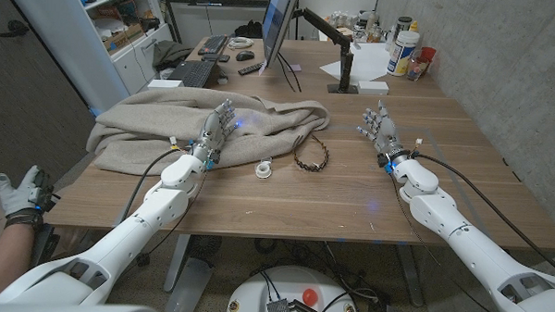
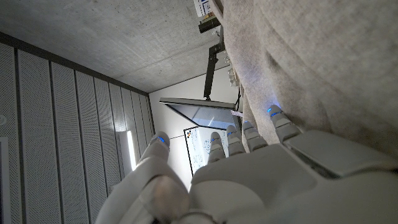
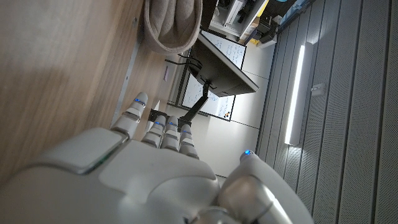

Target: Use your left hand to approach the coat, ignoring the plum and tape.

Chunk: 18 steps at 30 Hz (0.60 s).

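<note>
A beige, soft knit coat [image 1: 181,125] lies crumpled in thick folds on the wooden table [image 1: 350,191], at about 10 o'clock from the table's middle. The left hand [image 1: 215,135] is at the coat's near edge, fingers apart and reaching up over the fabric, holding nothing. A small white tape ring [image 1: 263,169] and a dark beaded loop [image 1: 311,155] lie just beside the coat at 5 o'clock. The right hand [image 1: 381,130] stands at 3 o'clock, fingers spread, empty.

Beige coat [image 1: 158,124] crumpled, spread over table's left half.
</note>
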Available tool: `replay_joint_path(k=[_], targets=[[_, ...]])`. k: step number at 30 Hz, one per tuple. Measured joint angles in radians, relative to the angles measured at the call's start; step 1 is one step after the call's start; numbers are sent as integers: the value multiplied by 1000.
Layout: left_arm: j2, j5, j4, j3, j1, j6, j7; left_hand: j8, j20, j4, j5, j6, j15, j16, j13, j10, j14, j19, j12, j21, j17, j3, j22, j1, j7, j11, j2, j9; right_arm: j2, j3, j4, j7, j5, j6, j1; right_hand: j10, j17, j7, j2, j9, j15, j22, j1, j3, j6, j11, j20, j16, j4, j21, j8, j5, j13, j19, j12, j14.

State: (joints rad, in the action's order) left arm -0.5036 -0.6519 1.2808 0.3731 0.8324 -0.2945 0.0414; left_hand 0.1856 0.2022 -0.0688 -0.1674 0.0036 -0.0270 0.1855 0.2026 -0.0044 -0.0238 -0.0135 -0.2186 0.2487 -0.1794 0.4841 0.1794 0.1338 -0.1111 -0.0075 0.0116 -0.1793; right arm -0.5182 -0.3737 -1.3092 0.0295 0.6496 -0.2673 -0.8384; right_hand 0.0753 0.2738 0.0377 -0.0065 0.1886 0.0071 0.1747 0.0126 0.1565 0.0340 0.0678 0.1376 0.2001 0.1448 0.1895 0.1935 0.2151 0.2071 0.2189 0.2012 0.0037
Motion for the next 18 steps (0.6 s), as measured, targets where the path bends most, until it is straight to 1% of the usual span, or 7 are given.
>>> replay_joint_path(k=[9,12,18], targets=[[8,-15,-13,-1,-1,-17,21,0,4,0,0,0,0,0,0,0,0,-4,0,0,0,0,0,0,0,0,0,0,-1,-1,0,0,-1,1,1,0,0,0,0,0,0,0,0,0,0,0,0,0,0,0,0,0,0,0,0,0],[20,-31,-28,-7,-3,-31,40,0,4,-4,0,0,0,0,0,0,0,-4,-4,0,0,4,0,0,0,0,0,0,-2,-1,-1,0,-2,2,1,0,0,0,0,0,0,0,0,0,0,0,0,0,0,0,0,0,0,0,0,0],[34,-52,-46,-15,-4,-52,66,0,4,-4,0,0,2,0,0,7,-2,-4,-5,0,0,4,0,0,0,0,0,0,-3,-2,-2,0,-2,5,1,0,-4,0,0,0,0,0,0,0,0,0,0,0,0,0,0,0,0,0,0,0]])
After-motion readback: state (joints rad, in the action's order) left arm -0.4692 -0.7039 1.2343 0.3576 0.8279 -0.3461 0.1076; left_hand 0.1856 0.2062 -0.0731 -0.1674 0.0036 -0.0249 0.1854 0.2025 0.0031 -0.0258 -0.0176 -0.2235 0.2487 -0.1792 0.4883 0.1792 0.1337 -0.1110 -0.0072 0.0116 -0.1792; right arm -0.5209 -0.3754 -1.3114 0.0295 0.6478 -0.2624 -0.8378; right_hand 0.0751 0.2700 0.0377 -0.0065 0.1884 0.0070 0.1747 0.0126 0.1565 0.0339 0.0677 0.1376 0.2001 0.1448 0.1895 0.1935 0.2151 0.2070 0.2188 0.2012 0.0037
